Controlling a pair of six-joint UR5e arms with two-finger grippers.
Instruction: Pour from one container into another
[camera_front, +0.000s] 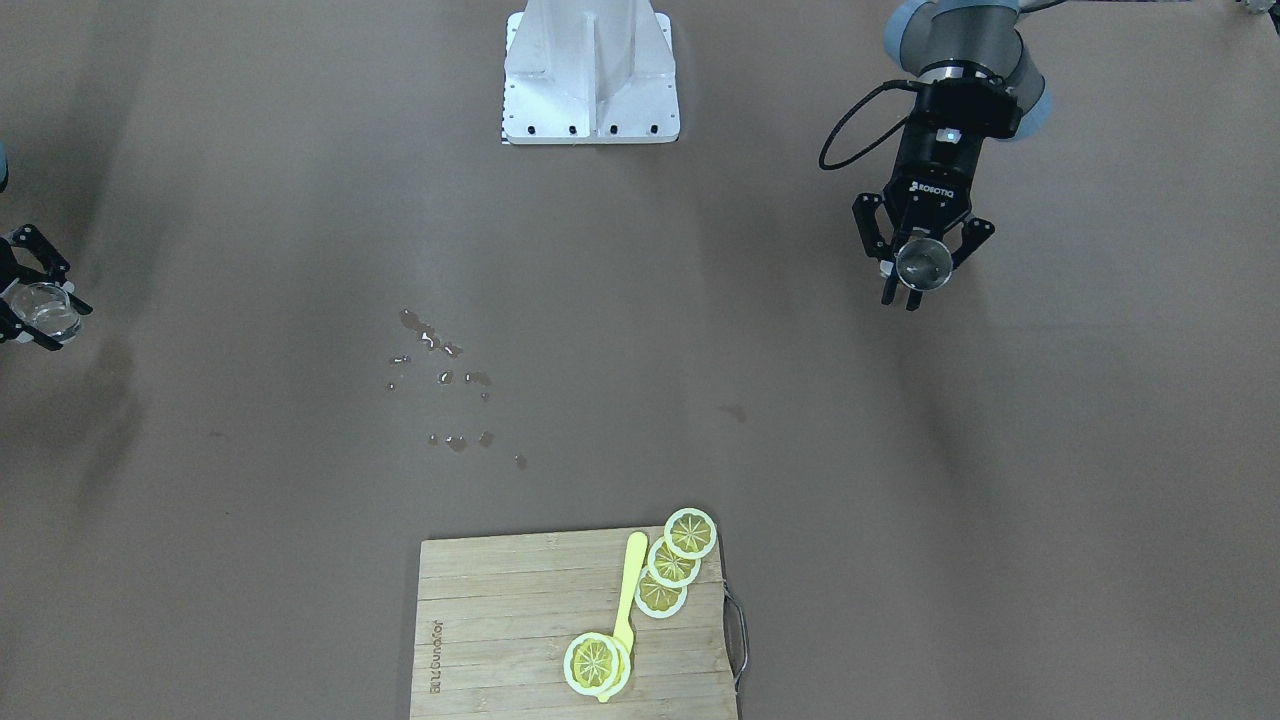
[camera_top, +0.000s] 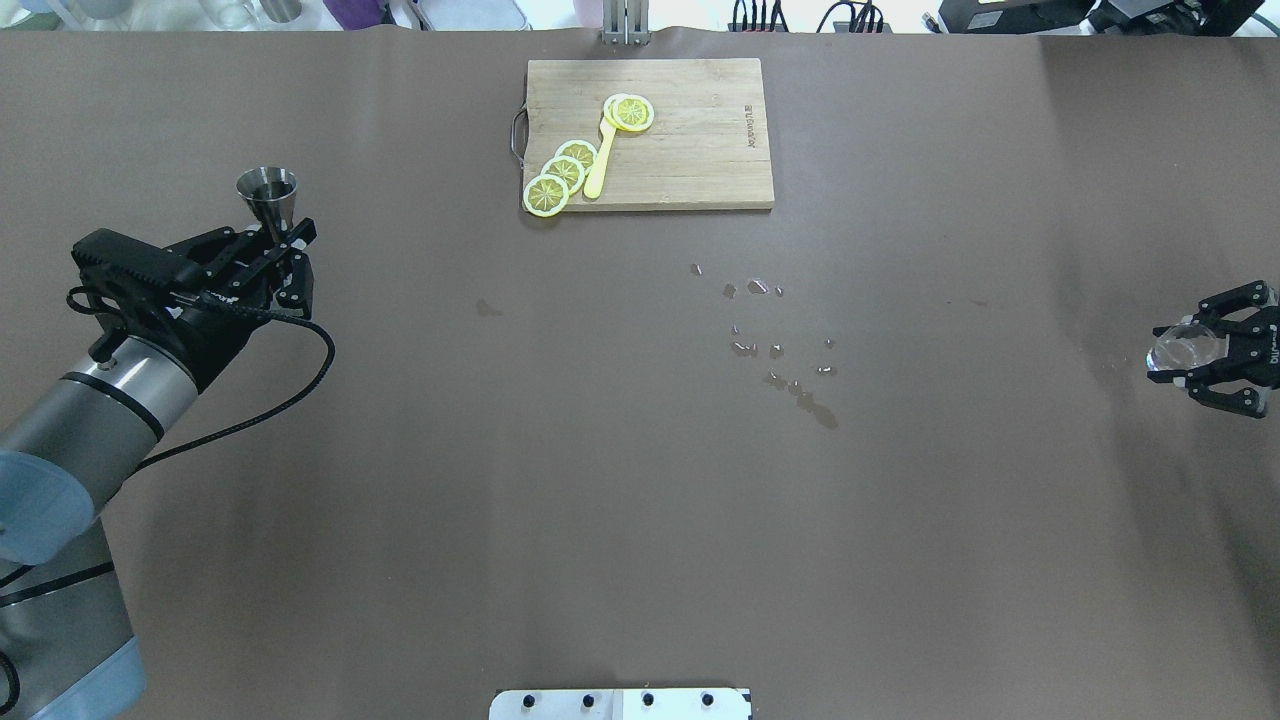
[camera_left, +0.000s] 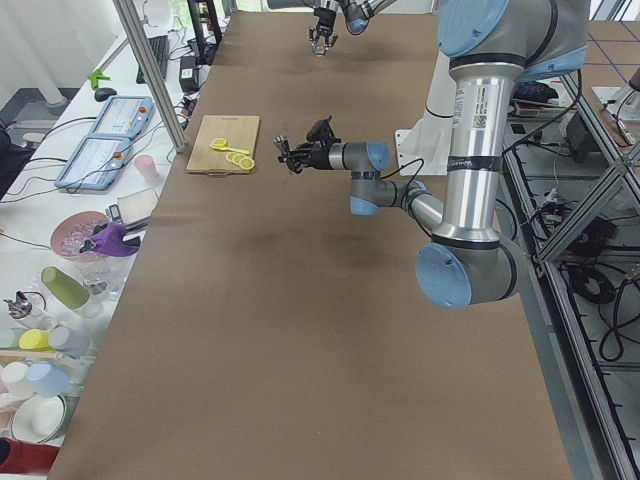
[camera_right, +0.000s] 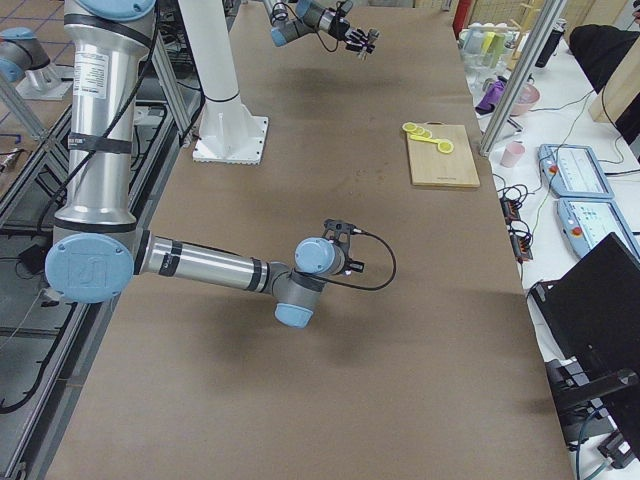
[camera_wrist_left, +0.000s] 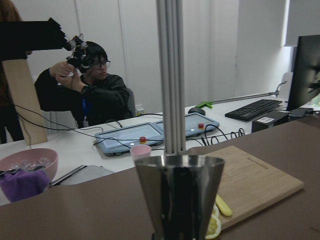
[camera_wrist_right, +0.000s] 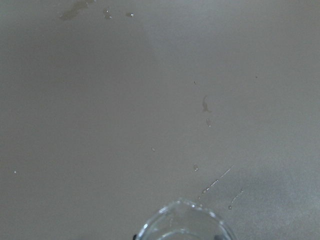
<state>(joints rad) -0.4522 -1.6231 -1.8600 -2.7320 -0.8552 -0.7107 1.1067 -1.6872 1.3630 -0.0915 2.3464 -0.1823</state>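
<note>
Status, from the base plate (camera_top: 620, 703) outward; both arms sit wide at the ends of the table (camera_top: 480, 520), both loaded. Left gripper (camera_front: 921, 278) is clamped around the lower cone of a steel jigger (camera_top: 267, 188); jigger is upright, long axis vertical, rim level in the left wrist view, and as far as we can judge it's lifted clear of the table. Right gripper (camera_top: 1163, 354) is closed onto a clear glass (camera_front: 45, 308), mouth up; we can't tell if either vessel has liquid in it.

Key relation: glass lies straight across from the jigger, toward the robot's right, well apart, most of the table between them; neither arm is nearer the other's vessel, so we judge both need to come in toward centre before any tilt. We read jigger as pourer, glass as receiver; that's a guess.

Further out, right of centre: scattered droplets (camera_top: 822, 413) on the brown cover; the meeting point probably lands near them. Farthest: cutting board (camera_top: 700, 140) with lemon slices (camera_top: 563, 172) and a yellow utensil (camera_top: 598, 170), well apart from both grippers.
</note>
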